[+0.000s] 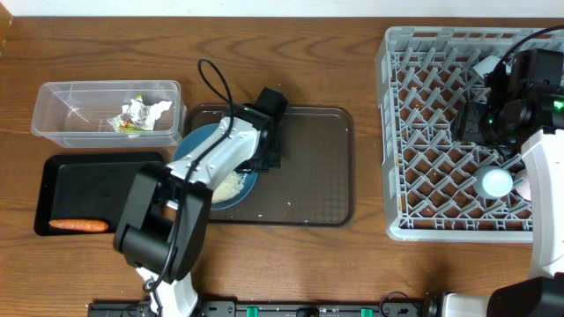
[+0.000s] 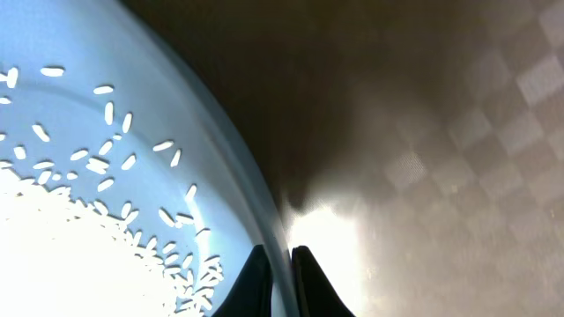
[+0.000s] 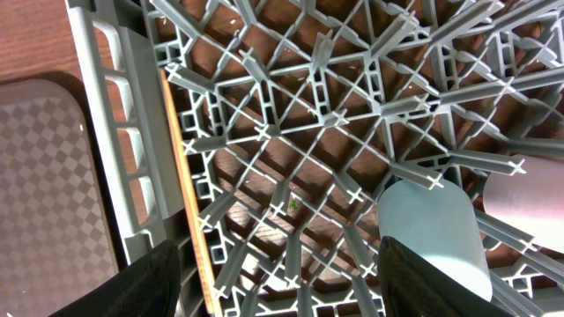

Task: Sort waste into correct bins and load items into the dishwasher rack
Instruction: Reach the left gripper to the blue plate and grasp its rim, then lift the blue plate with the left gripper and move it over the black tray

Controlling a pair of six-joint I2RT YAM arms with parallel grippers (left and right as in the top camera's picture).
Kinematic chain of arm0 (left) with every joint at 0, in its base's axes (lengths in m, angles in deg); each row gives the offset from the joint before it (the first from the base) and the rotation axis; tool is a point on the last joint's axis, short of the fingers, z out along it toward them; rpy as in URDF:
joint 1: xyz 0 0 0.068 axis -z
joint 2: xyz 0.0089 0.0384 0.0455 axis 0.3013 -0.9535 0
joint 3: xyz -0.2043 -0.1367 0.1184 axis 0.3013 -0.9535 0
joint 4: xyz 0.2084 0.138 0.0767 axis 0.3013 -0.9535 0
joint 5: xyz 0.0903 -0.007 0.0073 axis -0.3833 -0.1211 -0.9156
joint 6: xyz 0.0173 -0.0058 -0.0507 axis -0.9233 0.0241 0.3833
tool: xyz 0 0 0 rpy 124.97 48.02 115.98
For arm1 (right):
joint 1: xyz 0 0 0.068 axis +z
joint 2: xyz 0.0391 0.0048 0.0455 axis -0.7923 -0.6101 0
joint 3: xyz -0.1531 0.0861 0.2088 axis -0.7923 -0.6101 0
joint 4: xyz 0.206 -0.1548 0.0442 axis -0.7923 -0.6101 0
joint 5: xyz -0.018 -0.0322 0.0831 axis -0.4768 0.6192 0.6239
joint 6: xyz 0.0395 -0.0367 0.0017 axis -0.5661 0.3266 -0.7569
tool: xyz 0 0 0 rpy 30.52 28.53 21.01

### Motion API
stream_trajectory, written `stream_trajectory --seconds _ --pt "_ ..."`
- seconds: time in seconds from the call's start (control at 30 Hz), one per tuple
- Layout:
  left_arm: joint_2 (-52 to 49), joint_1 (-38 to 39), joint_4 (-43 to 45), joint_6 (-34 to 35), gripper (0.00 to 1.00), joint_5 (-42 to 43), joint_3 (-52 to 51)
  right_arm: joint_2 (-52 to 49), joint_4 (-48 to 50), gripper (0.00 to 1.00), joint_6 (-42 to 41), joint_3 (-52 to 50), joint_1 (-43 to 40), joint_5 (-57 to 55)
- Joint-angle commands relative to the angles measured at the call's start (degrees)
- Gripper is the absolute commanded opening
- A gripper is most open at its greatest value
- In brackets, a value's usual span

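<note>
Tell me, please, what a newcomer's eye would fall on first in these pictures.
The big grey rack fills the right side. At centre, the left hand pinches the rim of a blue plate holding white rice, on the brown tray. An orange carrot lies alone in the black tray at far left.

We read no writing, brand or number in any view. The rack, tub and plate show us no legible marks or labels.
</note>
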Motion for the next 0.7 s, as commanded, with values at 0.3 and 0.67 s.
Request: stream_trajectory --seconds 0.3,0.67 --pt "9.66 -0.39 -8.9 1.99 0.06 1.38 1.33 0.13 -0.02 0.66 0.68 0.28 -0.02 0.2" --pt "14.01 -0.39 -14.99 2.4 0.06 -5.33 1.38 0.13 -0.09 0.66 0.68 0.28 -0.02 0.2"
